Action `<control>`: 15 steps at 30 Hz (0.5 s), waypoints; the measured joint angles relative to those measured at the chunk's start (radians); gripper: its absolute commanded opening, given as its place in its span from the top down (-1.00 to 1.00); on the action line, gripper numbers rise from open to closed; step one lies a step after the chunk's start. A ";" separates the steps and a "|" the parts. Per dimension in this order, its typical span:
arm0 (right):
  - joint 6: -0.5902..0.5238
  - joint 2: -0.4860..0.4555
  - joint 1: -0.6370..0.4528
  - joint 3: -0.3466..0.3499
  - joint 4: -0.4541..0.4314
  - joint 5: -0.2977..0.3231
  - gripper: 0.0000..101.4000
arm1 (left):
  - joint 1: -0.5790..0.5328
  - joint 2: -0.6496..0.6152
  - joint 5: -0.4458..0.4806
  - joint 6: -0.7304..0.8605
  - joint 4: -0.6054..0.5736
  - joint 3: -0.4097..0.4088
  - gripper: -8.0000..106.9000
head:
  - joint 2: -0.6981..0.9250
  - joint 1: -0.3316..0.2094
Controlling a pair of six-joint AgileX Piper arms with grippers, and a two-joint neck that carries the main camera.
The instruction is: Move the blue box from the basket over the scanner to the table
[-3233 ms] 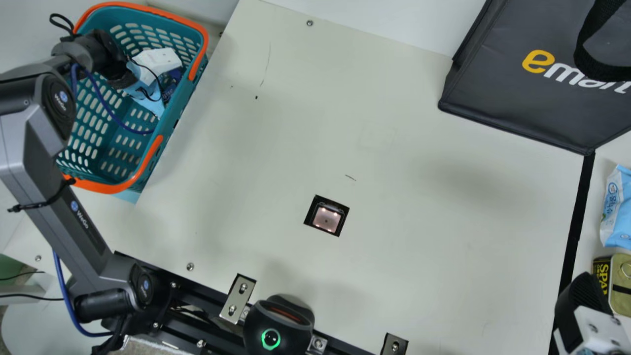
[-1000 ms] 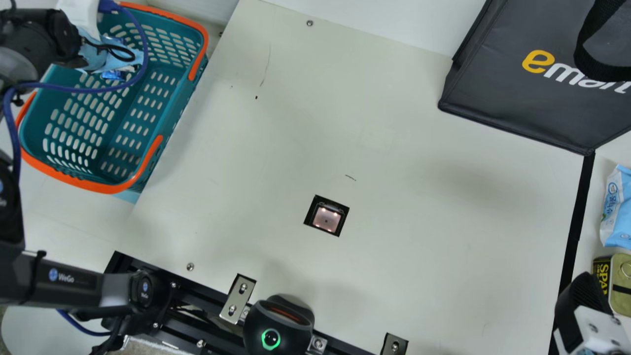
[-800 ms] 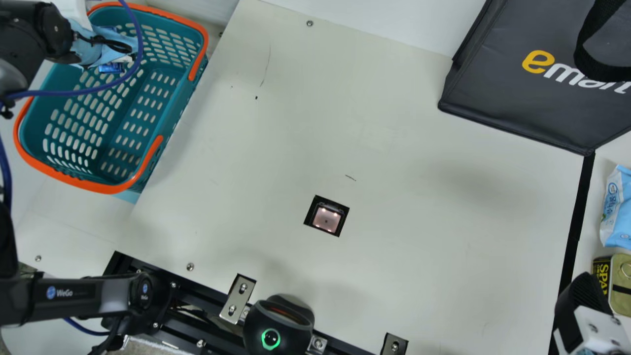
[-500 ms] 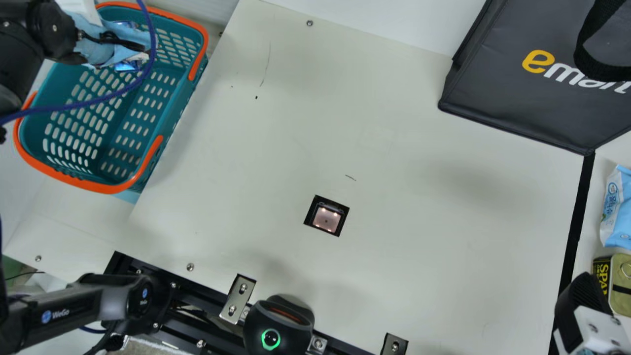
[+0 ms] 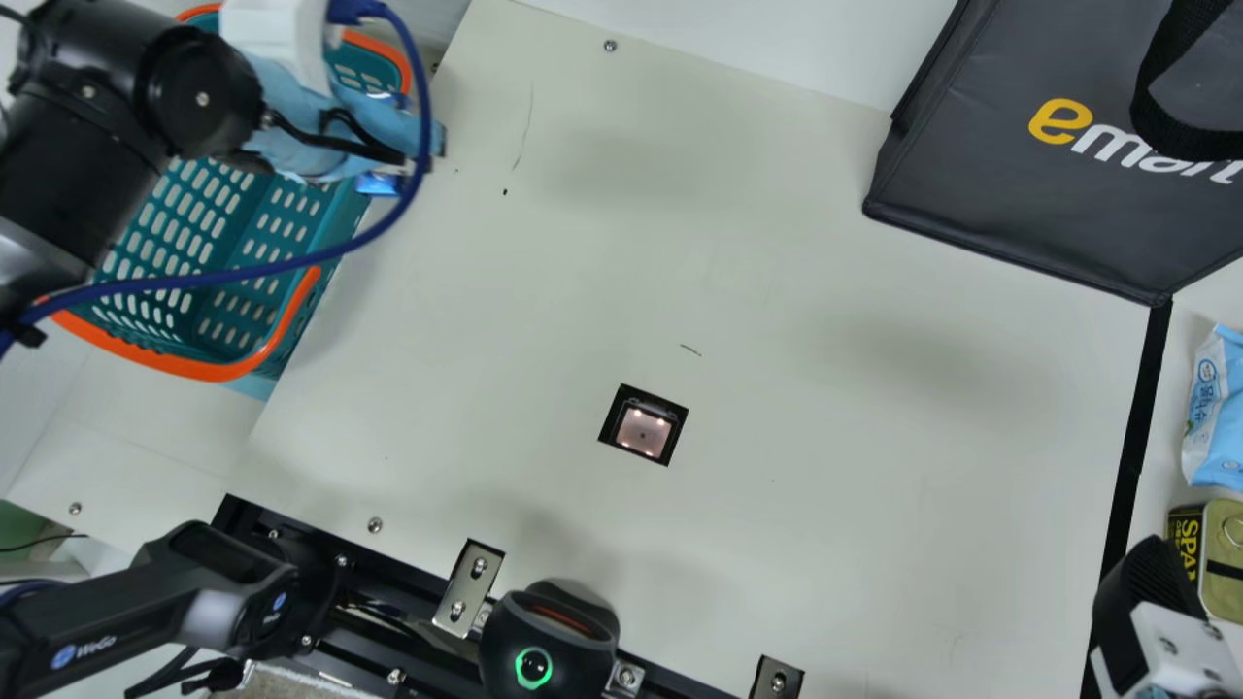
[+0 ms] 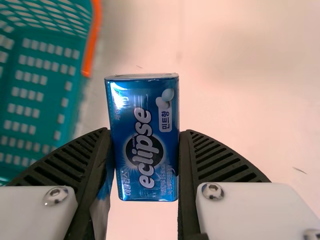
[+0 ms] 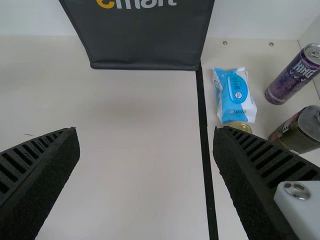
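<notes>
The blue box is gripped in the left hand, raised over the desk, probably just past the rim of the green basket. The right hand is open, near a tin can.

Box in left hand, basket to its left, scanner in desk to its right, can near right hand
</notes>
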 measured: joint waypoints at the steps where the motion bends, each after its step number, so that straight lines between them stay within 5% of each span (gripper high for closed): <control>1: 0.000 0.000 0.000 0.000 0.000 0.000 -0.87 | -0.022 0.002 0.006 -0.011 -0.004 -0.004 1.00 | 0.000 0.000; 15: 0.000 0.000 0.000 0.000 0.000 0.001 -0.87 | -0.389 0.089 0.068 -0.212 -0.031 -0.033 1.00 | 0.000 0.000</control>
